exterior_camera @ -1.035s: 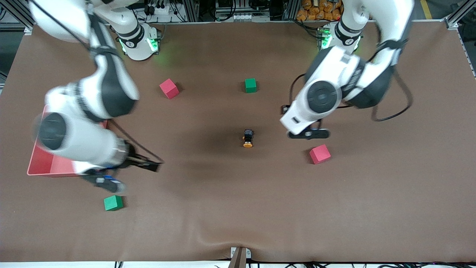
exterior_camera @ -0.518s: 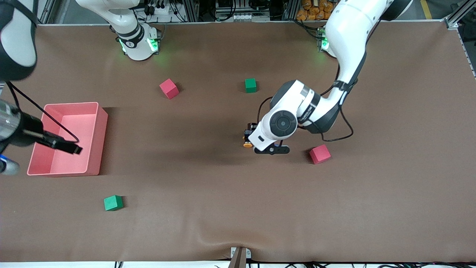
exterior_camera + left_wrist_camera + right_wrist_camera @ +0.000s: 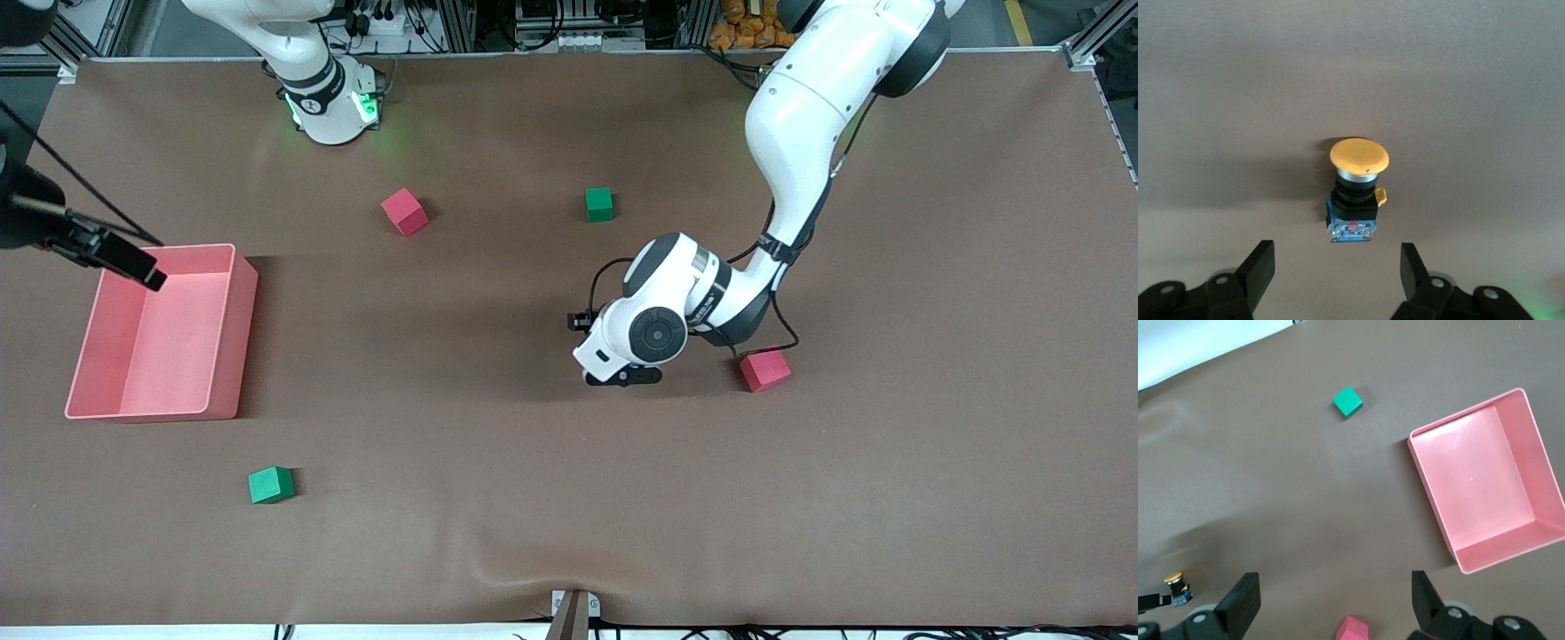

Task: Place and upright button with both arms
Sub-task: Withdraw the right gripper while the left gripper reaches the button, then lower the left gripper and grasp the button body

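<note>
Though hidden under the left arm (image 3: 662, 316) from the front, button (image 3: 1355, 193) lying below open left gripper (image 3: 1337, 272); right gripper (image 3: 1337, 600) open above the bin (image 3: 1485, 487).

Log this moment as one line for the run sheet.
left gripper: open, low over button | button: lying on table, ungrasped | right gripper: open, waiting high by pink bin

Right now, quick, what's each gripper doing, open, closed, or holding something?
Left gripper: open, empty, over the button.
Right gripper: open, empty, up beside the pink bin.
</note>
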